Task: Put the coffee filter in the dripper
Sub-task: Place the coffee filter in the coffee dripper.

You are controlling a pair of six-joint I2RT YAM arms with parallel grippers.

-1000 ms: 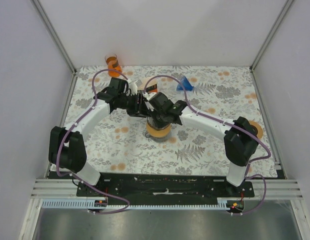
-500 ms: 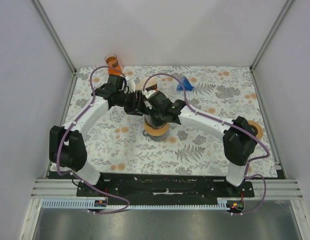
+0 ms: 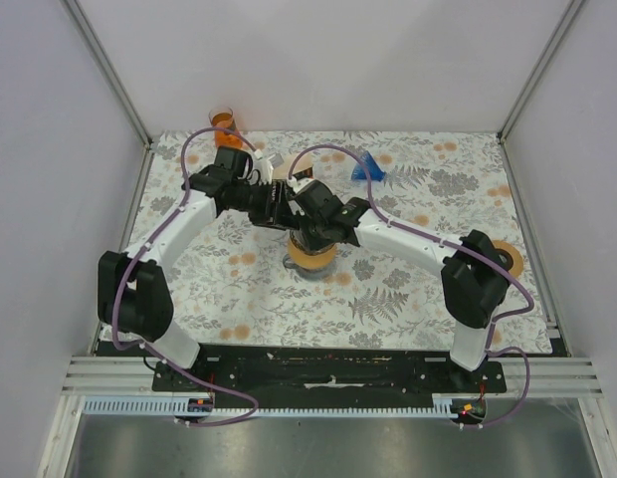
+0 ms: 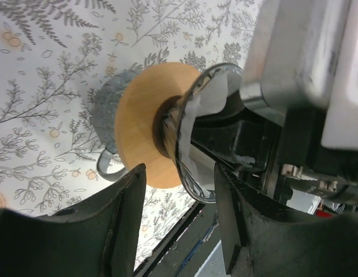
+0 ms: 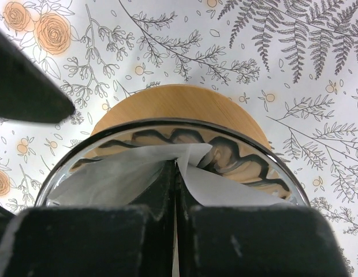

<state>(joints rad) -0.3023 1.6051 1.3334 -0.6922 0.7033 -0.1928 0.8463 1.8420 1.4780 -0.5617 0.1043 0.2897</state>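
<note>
The dripper (image 3: 310, 256) stands near the middle of the flowered tablecloth (image 3: 408, 289), a glass cone in a round wooden collar set on a glass base with a handle. Both arms lean in over it from either side.

The right gripper (image 5: 176, 168) comes in over the cone from about 3 o'clock. Its two fingers are pressed tight together, with what looks like a fold of the white coffee filter (image 5: 124, 176) nipped between their tips. The filter is down inside the glass cone, its paper lying against the near wall and creased where the fingers meet it. It looks rumpled rather than spread flat around the cone.

The left gripper (image 4: 179, 173) hangs just beside the dripper at roughly 10 o'clock. Its fingers stand partly apart with nothing between them; through the gap I can see the wooden collar and the glass rim.

At the far edge of the cloth, an orange cup (image 3: 223, 122) sits at 11 o'clock and a small blue object (image 3: 366, 168) at 1 o'clock. A tan roll (image 3: 512, 261) lies at 3 o'clock, partly behind the right arm's elbow.
</note>
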